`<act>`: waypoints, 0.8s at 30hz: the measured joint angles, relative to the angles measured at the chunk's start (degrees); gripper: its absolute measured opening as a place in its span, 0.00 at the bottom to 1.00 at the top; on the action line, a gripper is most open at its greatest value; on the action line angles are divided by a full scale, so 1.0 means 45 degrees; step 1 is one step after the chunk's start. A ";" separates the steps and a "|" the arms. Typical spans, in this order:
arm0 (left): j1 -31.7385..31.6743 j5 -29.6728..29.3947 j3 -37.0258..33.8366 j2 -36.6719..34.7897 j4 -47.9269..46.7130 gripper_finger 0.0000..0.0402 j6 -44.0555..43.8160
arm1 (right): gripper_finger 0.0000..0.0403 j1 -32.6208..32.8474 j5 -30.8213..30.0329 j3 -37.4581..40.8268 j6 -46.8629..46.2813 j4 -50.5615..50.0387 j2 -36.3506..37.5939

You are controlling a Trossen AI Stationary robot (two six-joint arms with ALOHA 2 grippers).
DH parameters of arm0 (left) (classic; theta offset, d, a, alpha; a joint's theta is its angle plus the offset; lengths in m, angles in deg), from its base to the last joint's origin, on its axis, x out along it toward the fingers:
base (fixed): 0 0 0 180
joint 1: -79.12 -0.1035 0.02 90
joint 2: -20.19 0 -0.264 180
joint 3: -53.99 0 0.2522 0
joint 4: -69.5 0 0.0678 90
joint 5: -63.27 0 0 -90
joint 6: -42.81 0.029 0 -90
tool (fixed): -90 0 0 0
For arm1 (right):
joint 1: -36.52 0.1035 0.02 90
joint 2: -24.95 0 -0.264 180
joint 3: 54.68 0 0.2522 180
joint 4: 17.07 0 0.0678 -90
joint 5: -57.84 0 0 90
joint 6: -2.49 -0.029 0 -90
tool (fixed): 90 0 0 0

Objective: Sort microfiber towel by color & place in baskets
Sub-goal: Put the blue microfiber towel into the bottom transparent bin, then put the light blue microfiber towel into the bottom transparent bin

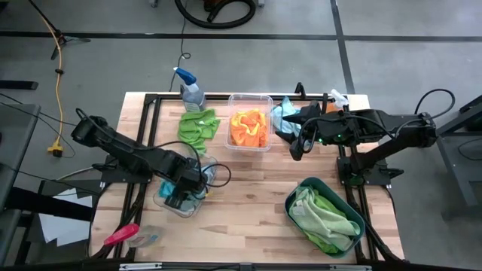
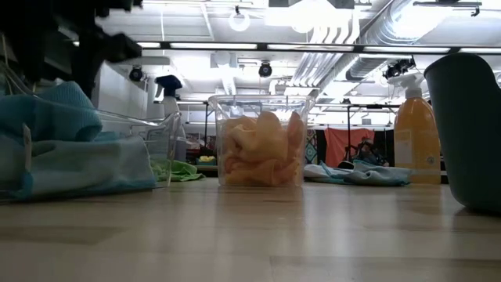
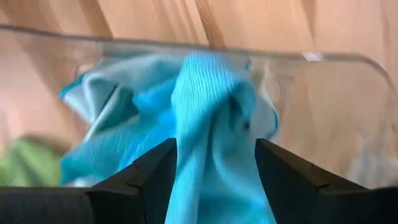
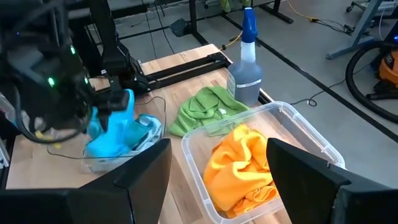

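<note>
Light blue microfiber cloth point(image 3: 211, 124) is being let go by the left pincer point(image 1: 179, 192), which is opening directly above the clear shallow dish point(image 1: 184, 197) at the bench's front left; the cloth drops down into the dish, where more blue fabric is bunched. Orange cloths point(image 1: 249, 128) fill the clear deep tub point(image 1: 265, 102) at the rear centre of the bench point(image 1: 248, 188). One lime green cloth point(image 1: 198, 125) lies loose on the bench just left of that tub, beside a spray bottle point(image 1: 190, 90). Further green cloths point(image 1: 325, 217) sit in the dark teal basin point(image 1: 292, 199) at the front right. The right pincer point(image 1: 299, 144) hangs released to the right of the tub, near another blue cloth point(image 1: 284, 114) lying on the bench. A pink-handled tool point(image 1: 120, 235) rests at the front left corner.
</note>
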 joint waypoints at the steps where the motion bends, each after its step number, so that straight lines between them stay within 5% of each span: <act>1: 0.0000 -0.0012 0.0404 0.0000 -0.0633 0.52 0.0129 | 0.65 0.0000 0.0027 0.0000 0.0067 0.0000 0.0000; 7: -0.0175 -0.0766 0.3042 -0.0022 -0.3848 0.52 -0.0192 | 0.65 0.0005 0.0112 0.0000 0.0082 -0.0239 0.0000; 11: -0.0496 -0.2133 0.4550 -0.0585 -0.3144 0.52 -0.1025 | 0.65 0.0000 0.0266 0.0000 0.0086 -0.0507 0.0000; 17: -0.1047 -0.4697 0.3861 -0.2630 0.4157 0.52 -0.1407 | 0.65 0.0000 0.0308 0.0000 0.0086 -0.0636 0.0000; 24: -0.2156 -0.4646 -0.0277 -0.4308 1.2955 0.52 -0.0893 | 0.65 0.0001 0.0418 0.0000 0.0082 -0.0636 0.0000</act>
